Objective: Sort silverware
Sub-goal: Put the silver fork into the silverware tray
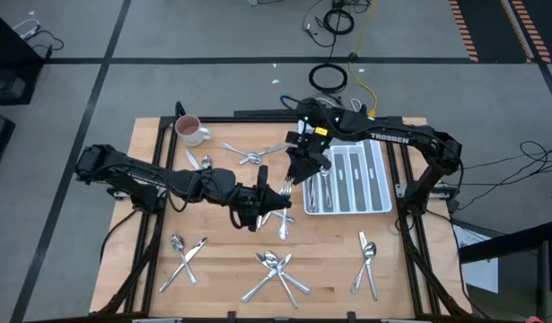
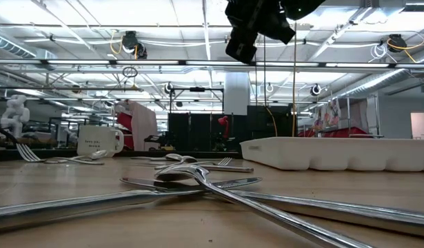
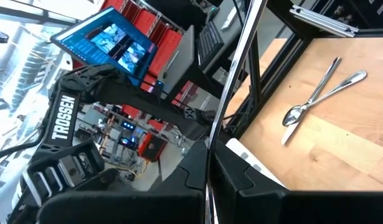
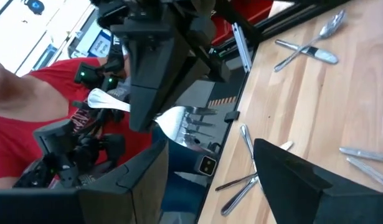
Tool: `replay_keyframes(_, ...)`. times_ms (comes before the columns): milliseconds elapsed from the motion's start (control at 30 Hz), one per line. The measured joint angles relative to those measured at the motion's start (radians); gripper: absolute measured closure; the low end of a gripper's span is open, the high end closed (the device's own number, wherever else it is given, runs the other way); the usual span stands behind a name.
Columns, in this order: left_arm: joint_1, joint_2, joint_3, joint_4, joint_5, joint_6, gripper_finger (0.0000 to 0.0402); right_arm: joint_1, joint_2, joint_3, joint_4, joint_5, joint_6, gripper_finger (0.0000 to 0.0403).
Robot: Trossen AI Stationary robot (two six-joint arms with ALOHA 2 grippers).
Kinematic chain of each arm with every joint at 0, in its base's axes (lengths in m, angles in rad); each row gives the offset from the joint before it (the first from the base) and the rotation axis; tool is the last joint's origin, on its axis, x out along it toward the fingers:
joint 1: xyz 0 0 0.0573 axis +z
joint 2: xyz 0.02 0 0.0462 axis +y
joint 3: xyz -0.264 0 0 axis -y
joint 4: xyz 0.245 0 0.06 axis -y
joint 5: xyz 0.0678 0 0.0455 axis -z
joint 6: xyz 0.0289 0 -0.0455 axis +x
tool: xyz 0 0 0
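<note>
My left gripper [image 1: 260, 201] hovers over the table's middle, shut on a silver fork [image 1: 283, 188] whose tines point toward the back of the table. My right gripper [image 1: 299, 172] comes from the right and stands open just at the fork's head [image 4: 180, 124]. Its two fingers [image 4: 141, 174] flank the head and I see no touch. More silverware lies on the wood in loose piles: near the front [image 1: 274, 267], front left [image 1: 186, 256], front right [image 1: 366, 258], at the back [image 1: 254, 154] and under the grippers [image 1: 281, 222]. My left gripper pinches the fork's handle [image 3: 210, 165] between its two fingers, partway along the handle. The fingers reach in about level from the table's left, and the handle runs crosswise to them, toward the front. The fork is lifted clear of the table, tines toward my right gripper.
A white divided tray [image 1: 384, 205] with some pieces in its slots stands at the right, close behind my right gripper. A white mug [image 1: 191, 131] sits at the far left corner. Bare wood shows between the piles.
</note>
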Motion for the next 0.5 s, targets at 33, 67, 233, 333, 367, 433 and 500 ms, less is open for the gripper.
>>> replay_keyframes(33, 0.000, 0.000, 0.000, 0.000, 0.000, 0.000, 0.0394, 0.002, -0.001, 0.000, 0.004, 0.000, -0.008, 0.0176)
replay_keyframes(67, 0.001, 0.000, 0.000, -0.001, 0.002, 0.000, 0.0394, 0.004, -0.002, 0.000, 0.008, 0.000, -0.009, 0.0176)
replay_keyframes(233, 0.001, 0.000, 0.000, -0.002, 0.006, 0.000, 0.0392, 0.005, -0.002, 0.000, 0.034, 0.008, -0.004, 0.0177)
replay_keyframes(333, 0.001, 0.000, 0.000, -0.002, 0.006, 0.000, 0.0392, 0.005, -0.002, 0.000, 0.063, 0.016, -0.001, 0.0177)
replay_keyframes(367, 0.001, 0.000, 0.000, -0.002, 0.006, -0.001, 0.0391, 0.006, -0.002, 0.000, 0.070, 0.024, 0.000, 0.0177)
replay_keyframes(433, 0.001, 0.000, 0.000, -0.003, 0.006, -0.001, 0.0391, 0.007, -0.002, 0.000, 0.079, 0.031, 0.011, 0.0177)
replay_keyframes(500, 0.001, 0.002, 0.000, -0.002, 0.006, -0.001, 0.0391, 0.008, -0.002, 0.000, 0.079, 0.033, 0.014, 0.0177)
